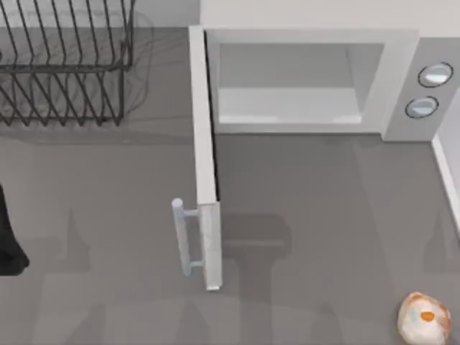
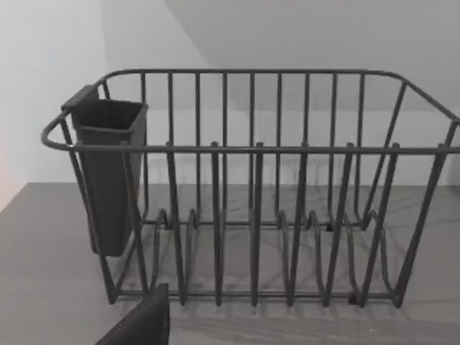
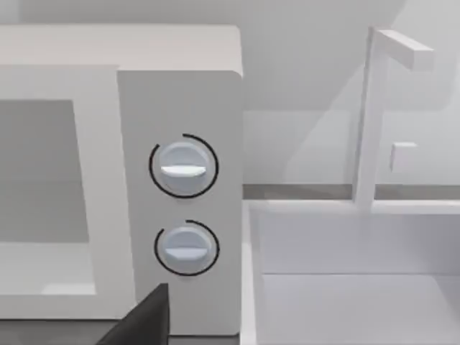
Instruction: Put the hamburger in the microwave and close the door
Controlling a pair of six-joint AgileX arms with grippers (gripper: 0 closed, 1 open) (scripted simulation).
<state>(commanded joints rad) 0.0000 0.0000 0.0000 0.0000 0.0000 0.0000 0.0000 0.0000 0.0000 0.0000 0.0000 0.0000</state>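
Observation:
The hamburger point(image 1: 425, 317), a small cream bun with an orange patch, lies on the table near the front right corner. At the back stands the white microwave point(image 1: 309, 43) with its cavity showing and two round dials point(image 1: 428, 90) on its right panel; the dials point(image 3: 184, 205) also face the right wrist view. The door point(image 1: 205, 165) is swung wide open and juts forward, with its bar handle point(image 1: 182, 237) on the left face. A dark part of my left gripper point(image 2: 140, 323) faces the dish rack. A dark part of my right gripper point(image 3: 140, 320) is low before the microwave's dial panel.
A black wire dish rack point(image 1: 65, 65) with a dark cup point(image 2: 108, 172) stands at the back left. A white walled tray point(image 3: 345, 244) sits right of the microwave. My left arm point(image 1: 8, 244) is at the table's left edge.

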